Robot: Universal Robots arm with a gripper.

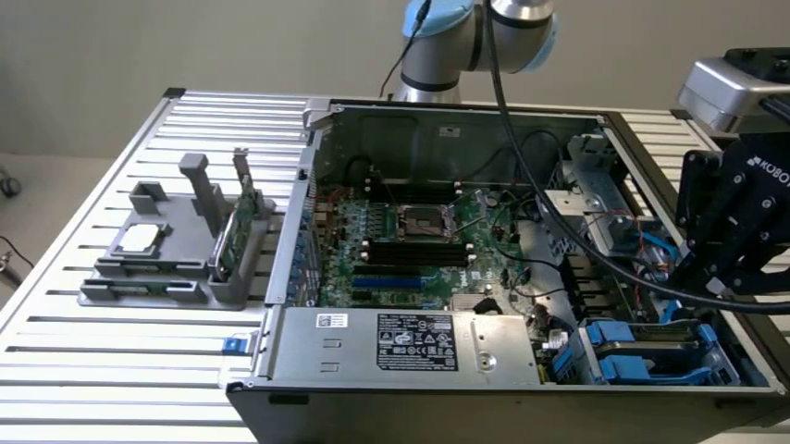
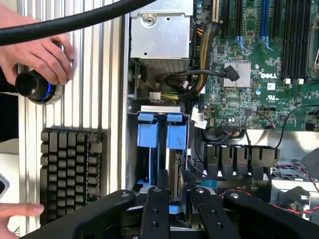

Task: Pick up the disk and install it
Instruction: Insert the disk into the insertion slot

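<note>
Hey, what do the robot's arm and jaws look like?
The arm is silver-grey with pale blue joint caps, and a thick black cable trails from it. The gripper is black with white lettering; its jaws are black bars with holes.

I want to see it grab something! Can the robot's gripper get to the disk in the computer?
Probably yes. The gripper hangs right over the disk, which seems to stand on edge in its slot by the blue holders. Nothing lies between them, and the cables sit off to one side.
</note>
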